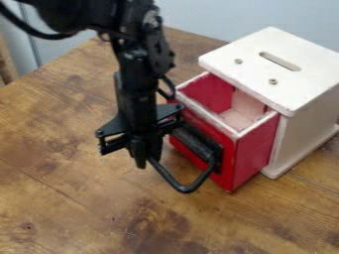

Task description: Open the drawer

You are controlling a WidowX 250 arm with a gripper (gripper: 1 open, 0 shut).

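Observation:
The red drawer stands pulled partway out of the cream-white housing, and its pale inside shows from above. A black wire loop handle hangs from its black front plate toward the table. My black gripper points straight down with its fingers together, at the loop's left end. I cannot tell whether the fingers touch the wire or pinch it.
The housing has a slot on top and sits at the right side of the brown wooden table. The table's far edge runs along the upper left, with a pale wall behind it.

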